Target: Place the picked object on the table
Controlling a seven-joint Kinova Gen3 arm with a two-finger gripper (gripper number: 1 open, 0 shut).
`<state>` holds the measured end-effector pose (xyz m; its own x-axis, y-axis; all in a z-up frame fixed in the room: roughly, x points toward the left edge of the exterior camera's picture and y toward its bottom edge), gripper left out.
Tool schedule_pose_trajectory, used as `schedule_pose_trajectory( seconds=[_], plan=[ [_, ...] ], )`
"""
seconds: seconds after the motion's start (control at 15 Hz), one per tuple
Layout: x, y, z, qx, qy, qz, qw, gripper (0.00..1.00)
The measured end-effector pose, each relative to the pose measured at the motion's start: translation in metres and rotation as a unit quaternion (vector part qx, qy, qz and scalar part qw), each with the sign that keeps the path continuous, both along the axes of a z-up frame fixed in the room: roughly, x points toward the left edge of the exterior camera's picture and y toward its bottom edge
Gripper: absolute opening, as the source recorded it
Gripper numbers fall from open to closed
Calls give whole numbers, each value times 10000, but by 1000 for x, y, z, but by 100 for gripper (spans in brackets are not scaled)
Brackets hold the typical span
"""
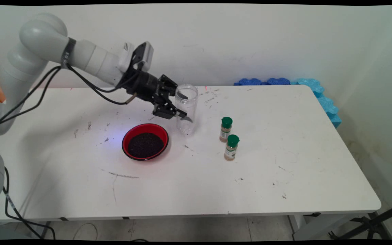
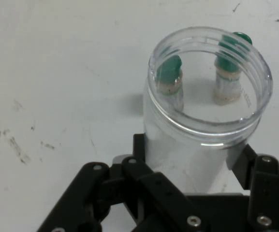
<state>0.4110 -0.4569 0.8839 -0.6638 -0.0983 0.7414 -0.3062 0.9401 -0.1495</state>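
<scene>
On and around the counter: the items below, listed from largest to smallest.
Counter (image 1: 284, 177): white, scuffed with dark marks, set against a pale wall; it carries the bowl and the spice bottles.
Foam pieces (image 1: 322, 93): blue, scalloped blocks lying along the counter's far right corner and down its right edge, well apart from the other items.
Arm (image 1: 90, 63): white, entering from the upper left with black cables hanging below it, angled down toward the counter's middle.
Hand (image 1: 184, 105): black, two-fingered, its fingers closed against opposite sides of the clear jar; one finger shows behind the jar wall, the other in front of it in the main view.
Clear jar (image 1: 186, 109): transparent plastic, wide-mouthed, without a lid, nothing visible inside it; pinched at mid-height by the hand. It stands upright or nearly so, just behind and right of the bowl; whether its base touches the counter cannot be told. In the hand view its open rim (image 2: 211, 82) faces the camera, and the two spice bottles appear through its walls.
Bowl (image 1: 145, 141): red inside, filled with dark, fine grains; near the hand, at its lower left.
Spice bottles: two small upright shakers with green caps and tan contents, right of the jar. The farther bottle (image 1: 226, 129) and the nearer bottle (image 1: 232, 147) stand just beside each other, not touching.
</scene>
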Motion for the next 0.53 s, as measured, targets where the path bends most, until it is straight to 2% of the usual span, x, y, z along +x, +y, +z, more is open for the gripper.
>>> schedule_pose_trajectory(
  seconds=[0.27, 0.53],
  plan=[
    [-10, -5, -7, -135, -43, -40, 9999, 0],
    [-17, -8, -12, -57, 6, 52, 10000, 0]
  ],
)
